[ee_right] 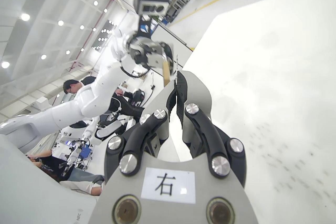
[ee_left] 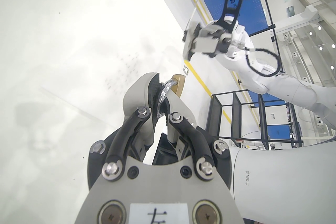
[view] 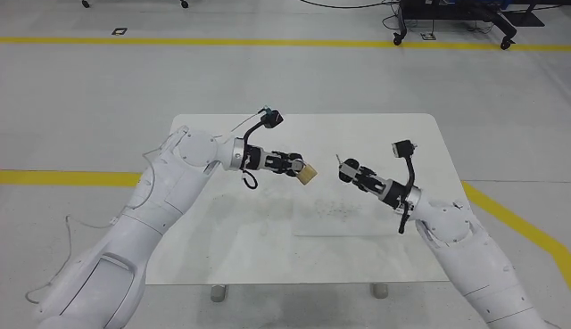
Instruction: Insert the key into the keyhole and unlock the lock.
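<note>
— Where is the lock right now?

— I have the padlock (view: pixel 308 174) just right of the middle of the top view, held up over the white table (view: pixel 384 142). It is small, with a brass-coloured body and a curved silver shackle (ee_left: pixel 164 93).

— What is holding it?

— My left gripper (view: pixel 299 168). Its fingers are clamped onto the shackle, and the brass body sticks out past the fingertips towards the other arm.

— And the key?

— The right gripper (view: pixel 343 168) sits just right of the middle of the top view, near the padlock but apart from it, with bare table showing between them. Its ribbed pads (ee_right: pixel 181 93) are pressed together, and a thin strip pokes out from between the tips. I take that for the key (ee_right: pixel 177 62), though it is too slim for me to be sure of its shape.

— Is it in the keyhole?

— No, the key's tip and the brass body are not touching. I cannot make out the keyhole itself from any of my cameras.
</note>
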### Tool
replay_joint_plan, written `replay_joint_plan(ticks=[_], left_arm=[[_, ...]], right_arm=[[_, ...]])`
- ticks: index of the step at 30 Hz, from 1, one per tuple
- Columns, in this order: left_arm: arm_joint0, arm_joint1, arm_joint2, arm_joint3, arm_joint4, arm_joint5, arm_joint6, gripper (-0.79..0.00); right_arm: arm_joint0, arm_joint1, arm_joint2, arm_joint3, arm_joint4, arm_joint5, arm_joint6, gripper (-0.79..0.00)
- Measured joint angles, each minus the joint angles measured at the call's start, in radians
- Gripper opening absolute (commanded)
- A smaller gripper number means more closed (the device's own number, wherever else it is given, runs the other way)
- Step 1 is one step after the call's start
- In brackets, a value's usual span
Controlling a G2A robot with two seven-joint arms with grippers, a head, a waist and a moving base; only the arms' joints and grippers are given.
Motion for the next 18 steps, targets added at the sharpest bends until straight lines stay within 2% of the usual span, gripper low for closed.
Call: replay_joint_plan(ticks=[5,12,18], left_arm=[[-0.004,-0.009,0.015,0.007,-0.014,0.006,-0.002,-0.785],[-0.010,-0.014,0.017,0.025,-0.033,-0.006,-0.015,-0.785],[-0.011,-0.018,0.008,0.038,-0.061,-0.008,0.002,-0.785]], right_arm=[[0.031,-0.011,-0.039,-0.027,-0.049,0.024,-0.024,-0.785],[0.098,-0.036,-0.128,0.014,-0.078,0.046,-0.041,-0.785],[0.101,-0.043,-0.163,0.022,-0.080,0.033,-0.005,-0.785]])
